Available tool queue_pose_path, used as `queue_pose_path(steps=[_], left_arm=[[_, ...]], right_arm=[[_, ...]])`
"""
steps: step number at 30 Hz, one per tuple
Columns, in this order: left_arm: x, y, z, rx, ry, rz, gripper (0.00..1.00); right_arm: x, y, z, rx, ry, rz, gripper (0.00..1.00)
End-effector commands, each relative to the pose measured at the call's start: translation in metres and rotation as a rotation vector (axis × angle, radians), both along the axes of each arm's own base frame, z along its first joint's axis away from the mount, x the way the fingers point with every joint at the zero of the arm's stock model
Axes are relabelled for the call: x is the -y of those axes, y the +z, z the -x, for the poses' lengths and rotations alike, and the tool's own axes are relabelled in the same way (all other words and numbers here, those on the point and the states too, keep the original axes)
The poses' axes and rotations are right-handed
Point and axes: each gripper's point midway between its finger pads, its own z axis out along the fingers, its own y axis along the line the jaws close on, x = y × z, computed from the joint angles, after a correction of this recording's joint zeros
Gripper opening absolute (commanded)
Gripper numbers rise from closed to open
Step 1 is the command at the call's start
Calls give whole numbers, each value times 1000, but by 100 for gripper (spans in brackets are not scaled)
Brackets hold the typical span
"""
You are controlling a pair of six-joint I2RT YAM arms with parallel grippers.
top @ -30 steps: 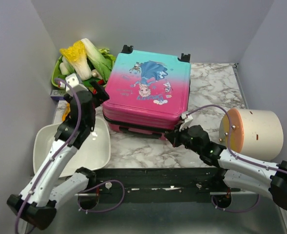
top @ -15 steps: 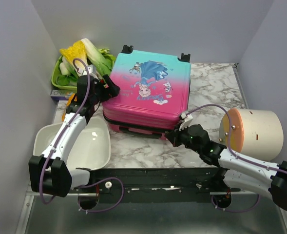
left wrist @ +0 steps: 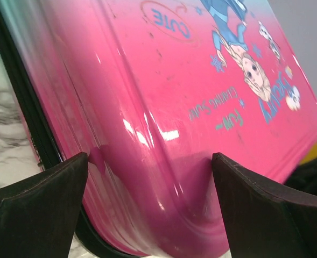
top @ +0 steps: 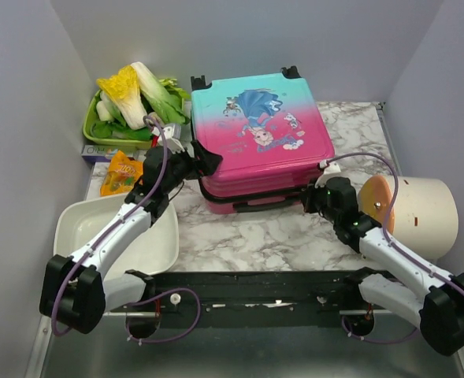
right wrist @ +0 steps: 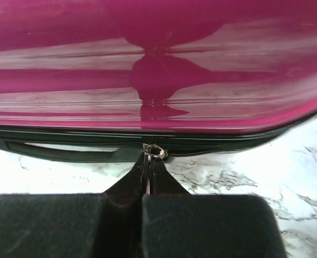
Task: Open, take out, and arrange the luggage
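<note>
Pinching the zip pull (right wrist: 154,151) in my clenched right hand (right wrist: 147,167), left hand (top: 204,161) spread wide astride a corner, I judge the luggage (top: 259,138), flat on the table (top: 255,236), stiff, glossy and slippery.

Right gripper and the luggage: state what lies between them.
In the right wrist view, a small metal zipper pull lies there, pinched in the shut jaws of the right gripper and joined to the luggage at its black zip line.

The luggage (left wrist: 163,134) shell reads "CUTE" and "FUN"; smaller cursive beside it, perhaps "Coming Soon".
</note>
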Motion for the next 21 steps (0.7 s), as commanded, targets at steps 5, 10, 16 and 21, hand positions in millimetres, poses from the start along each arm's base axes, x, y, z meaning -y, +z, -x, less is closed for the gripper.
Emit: queue_pose_path(steps=[5, 10, 16, 21], left_arm=[[74, -7, 53, -92, -274, 111, 99], [96, -13, 55, -112, -317, 117, 99], [108, -4, 70, -86, -359, 161, 99], [119, -6, 78, -87, -372, 139, 99]], right_arm=[[-46, 26, 15, 97, 312, -53, 1], [-75, 30, 33, 130, 414, -73, 1], [-123, 39, 51, 153, 497, -41, 1], [-157, 56, 57, 188, 581, -100, 1]])
